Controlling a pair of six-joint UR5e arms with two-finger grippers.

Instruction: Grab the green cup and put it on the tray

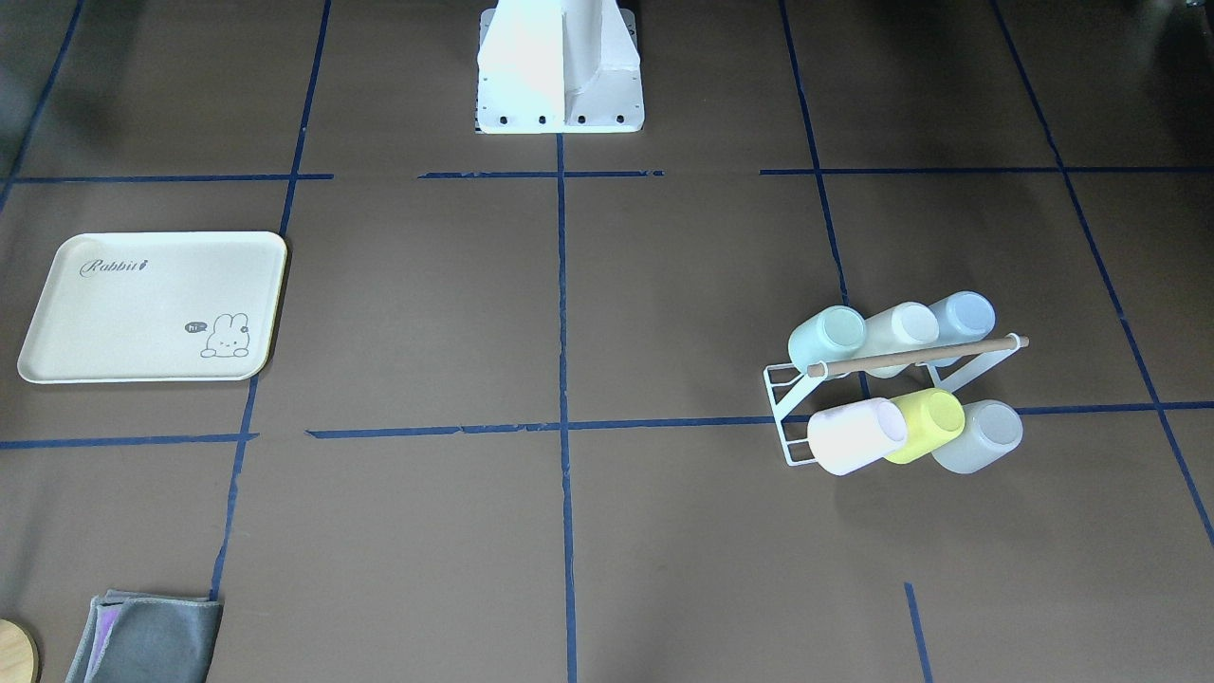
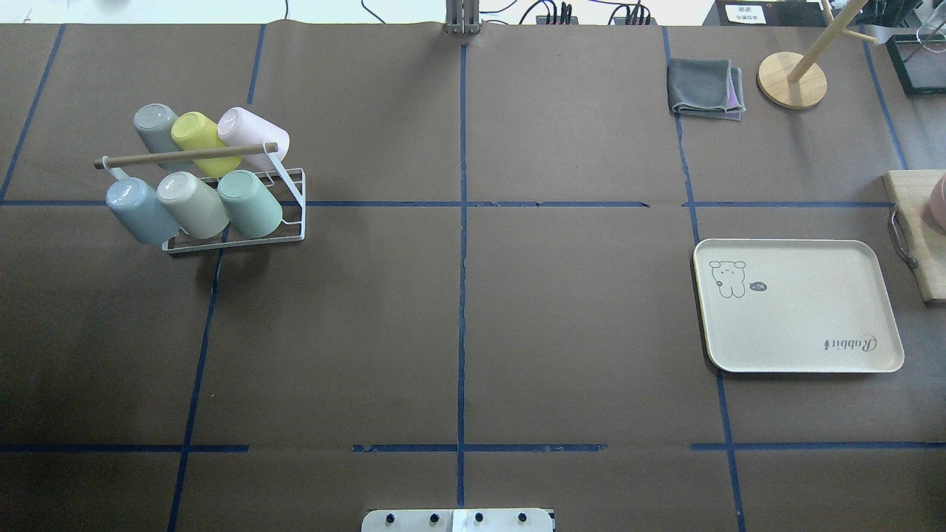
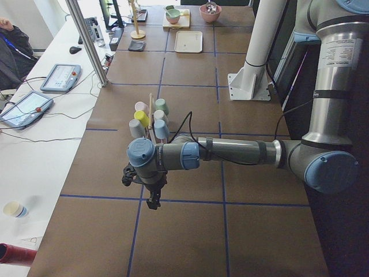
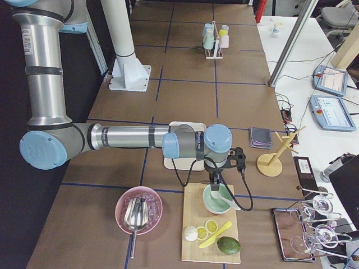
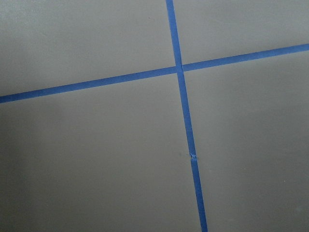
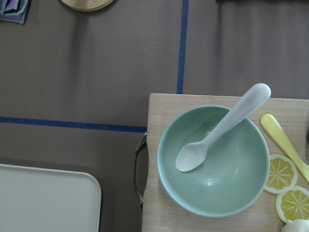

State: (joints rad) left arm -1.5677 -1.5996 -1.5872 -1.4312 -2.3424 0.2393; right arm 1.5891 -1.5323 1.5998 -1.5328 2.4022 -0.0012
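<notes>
The green cup (image 2: 250,203) hangs tilted on a white wire rack (image 2: 292,236) with a wooden bar, at the table's left part, at the row's end nearest the middle. It also shows in the front-facing view (image 1: 827,339). The cream tray (image 2: 805,318) with "Rabbit" script lies flat and bare on the table's right part, and its corner shows in the right wrist view (image 6: 48,200). My left gripper (image 3: 153,201) hangs over bare table, away from the rack. My right gripper (image 4: 215,180) hangs over a mint bowl beside the tray. I cannot tell whether either is open or shut.
The rack also holds pale blue (image 2: 140,210), cream (image 2: 191,203), grey, yellow-green (image 2: 196,137) and pink cups. A folded grey cloth (image 2: 706,89) and a wooden stand (image 2: 792,80) lie beyond the tray. A cutting board (image 6: 159,169) with a mint bowl (image 6: 231,174), spoon and lemon slices sits right of it.
</notes>
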